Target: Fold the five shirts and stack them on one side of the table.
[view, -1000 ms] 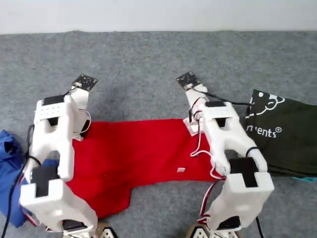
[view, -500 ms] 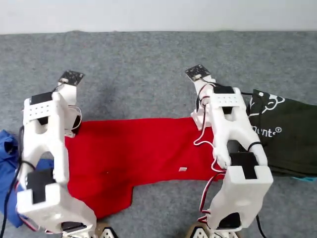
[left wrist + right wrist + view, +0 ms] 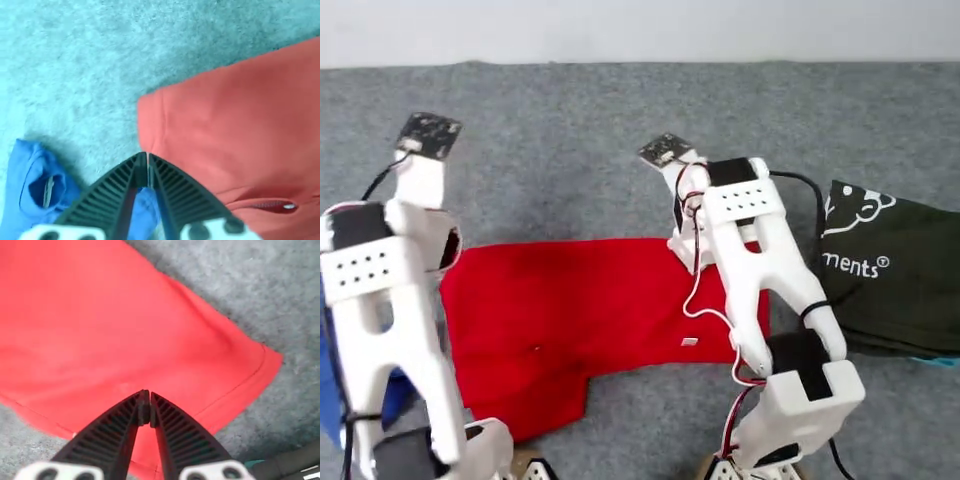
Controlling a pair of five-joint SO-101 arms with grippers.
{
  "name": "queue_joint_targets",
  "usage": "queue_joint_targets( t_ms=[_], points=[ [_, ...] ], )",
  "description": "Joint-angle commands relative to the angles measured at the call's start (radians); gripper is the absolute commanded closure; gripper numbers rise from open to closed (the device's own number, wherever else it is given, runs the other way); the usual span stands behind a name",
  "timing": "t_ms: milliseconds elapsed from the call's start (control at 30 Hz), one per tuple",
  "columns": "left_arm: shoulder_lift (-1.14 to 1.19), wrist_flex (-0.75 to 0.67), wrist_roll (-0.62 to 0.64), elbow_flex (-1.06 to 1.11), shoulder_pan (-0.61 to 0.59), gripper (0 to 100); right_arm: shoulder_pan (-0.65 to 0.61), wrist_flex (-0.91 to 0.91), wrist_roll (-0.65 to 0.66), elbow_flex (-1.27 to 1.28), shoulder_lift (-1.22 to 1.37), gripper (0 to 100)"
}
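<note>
Crumpled blue cloth shirt (image 3: 25,210) at far L. My L gripper (image 3: 147,158), jaws pressed together & empty, hangs by L edge of flat red cloth shirt (image 3: 570,310); R gripper (image 3: 149,395) same, over R part. Should open both, pinch matching corners, fold evenly. Folded dark green shirt (image 3: 900,290) at far R.

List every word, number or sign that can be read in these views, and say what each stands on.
Dark green shirt: white lettering under a white drawing; the fold cuts off its start, so no whole word reads.
Red shirt: small white tag, too small to read.
Blue shirt: neck label, too blurred to read.
Nothing else carries text.
</note>
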Motion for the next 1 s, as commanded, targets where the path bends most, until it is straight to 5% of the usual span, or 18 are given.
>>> queue_joint_targets(
  t_ms=[0, 533, 967],
  points=[
    [-0.098, 0.014, -0.002, 0.024, -0.063, 99, -0.024, 0.010, -0.009, -0.055, -0.036, 98.7],
    [-0.365, 0.006, -0.210, 0.231, -0.284, 99, 0.116, -0.331, -0.003, -0.060, 0.263, 98.7],
    [-0.371, 0.051, -0.235, 0.226, -0.552, 99, -0.088, -0.036, -0.009, -0.087, 0.015, 98.7]
  ],
)
